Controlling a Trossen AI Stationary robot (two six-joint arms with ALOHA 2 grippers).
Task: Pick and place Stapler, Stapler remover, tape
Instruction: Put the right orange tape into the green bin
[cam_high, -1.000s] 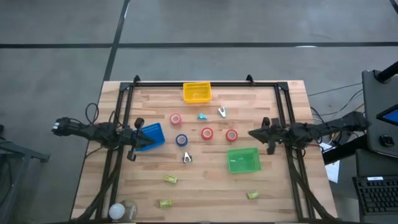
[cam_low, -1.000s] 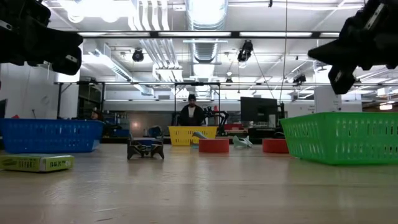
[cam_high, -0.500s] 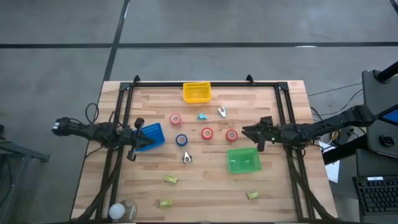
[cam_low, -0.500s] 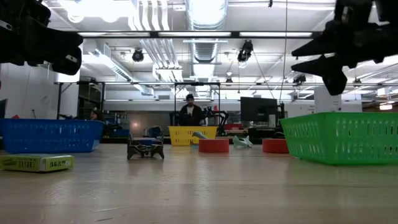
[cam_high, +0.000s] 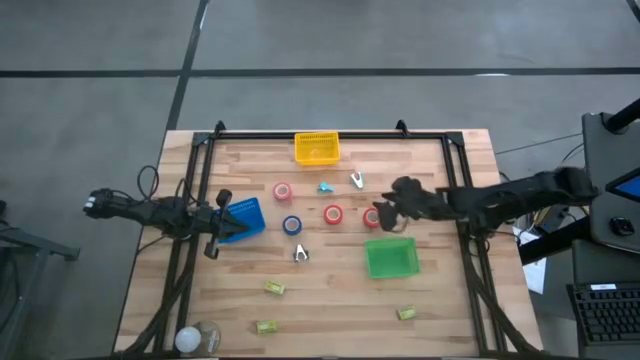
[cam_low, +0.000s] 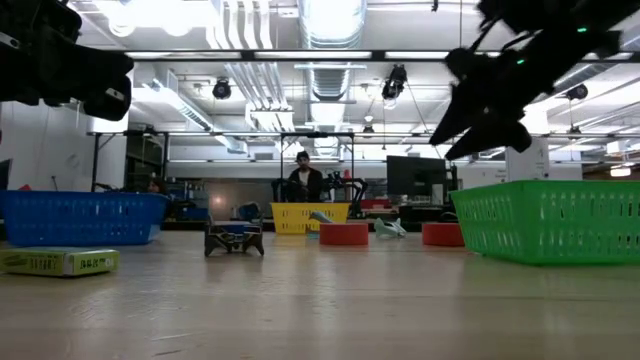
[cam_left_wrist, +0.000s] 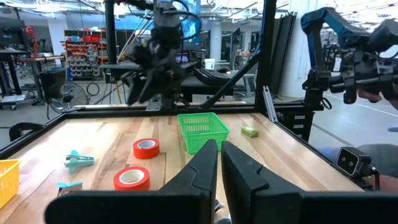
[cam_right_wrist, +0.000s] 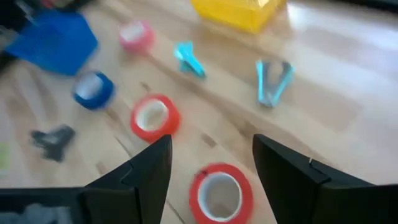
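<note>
My right gripper stands open, tipped down, above a red tape roll that lies flat between the lines of its fingers, untouched. On the table also lie a second red tape roll, a blue one and a pink one. Two teal staple removers lie toward the far edge, and a dark one lies nearer. I cannot make out a stapler. My left gripper waits shut and level above the blue basket.
A yellow basket stands at the far edge and a green basket just near of my right gripper. Small yellow-green boxes lie toward the near edge. A pale bottle sits at the near left corner.
My right gripper has moved from the table's right side toward the middle, over the right-hand red tape roll. It has tipped from level to slanting down and has opened. Nothing on the table has moved.
</note>
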